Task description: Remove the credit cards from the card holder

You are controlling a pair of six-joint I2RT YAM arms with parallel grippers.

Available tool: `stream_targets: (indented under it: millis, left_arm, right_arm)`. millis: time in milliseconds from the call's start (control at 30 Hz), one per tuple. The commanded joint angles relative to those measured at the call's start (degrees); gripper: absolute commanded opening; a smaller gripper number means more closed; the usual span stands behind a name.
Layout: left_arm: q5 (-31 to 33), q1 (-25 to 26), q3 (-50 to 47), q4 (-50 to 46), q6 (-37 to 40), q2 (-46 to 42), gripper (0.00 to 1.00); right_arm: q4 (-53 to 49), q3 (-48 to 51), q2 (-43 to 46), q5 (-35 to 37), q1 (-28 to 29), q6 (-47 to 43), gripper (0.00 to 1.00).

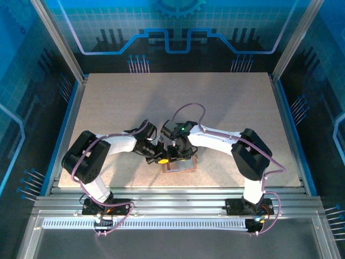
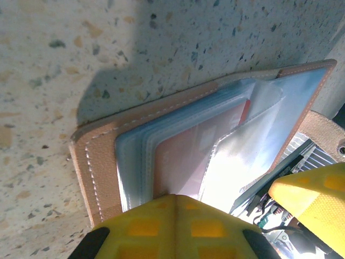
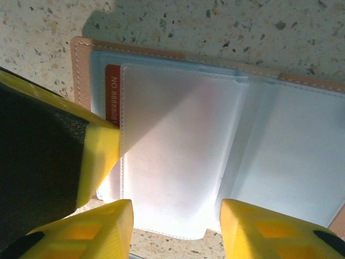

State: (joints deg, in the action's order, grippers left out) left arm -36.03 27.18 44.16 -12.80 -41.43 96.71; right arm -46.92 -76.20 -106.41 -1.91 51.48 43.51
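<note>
The tan card holder (image 1: 183,165) lies open on the table near the front edge, its clear sleeves fanned out (image 2: 97,156) (image 3: 81,65). A red credit card (image 2: 178,162) sits in a sleeve, and its printed edge (image 3: 112,91) pokes out at the holder's side. My left gripper (image 2: 175,198) is shut, its tips pinched on that card's edge. It sits left of the holder (image 1: 160,158), and its yellow finger (image 3: 99,156) reaches in there. My right gripper (image 3: 177,211) is open and straddles a pale sleeve flap from above (image 1: 176,153). Other cards are hidden.
The speckled tabletop (image 1: 226,108) stretches out behind and to both sides. Its front edge meets a metal rail (image 1: 178,202) just below the holder. The two wrists crowd close together over the holder.
</note>
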Motion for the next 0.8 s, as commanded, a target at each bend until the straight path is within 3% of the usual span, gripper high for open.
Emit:
stream_targets:
  millis: [0,767]
  left_arm:
    - [0.1,0.32,1.03,-1.9,1.58,0.55,0.05]
    - [-0.8,2.59,8.18,-5.08,0.34,-0.23,0.06]
  right_arm:
    - [-0.16,1.19,0.62,-0.36,0.46,0.91,0.45]
    - [4.68,14.2,14.84,-2.57,-8.91,1.49,0.42]
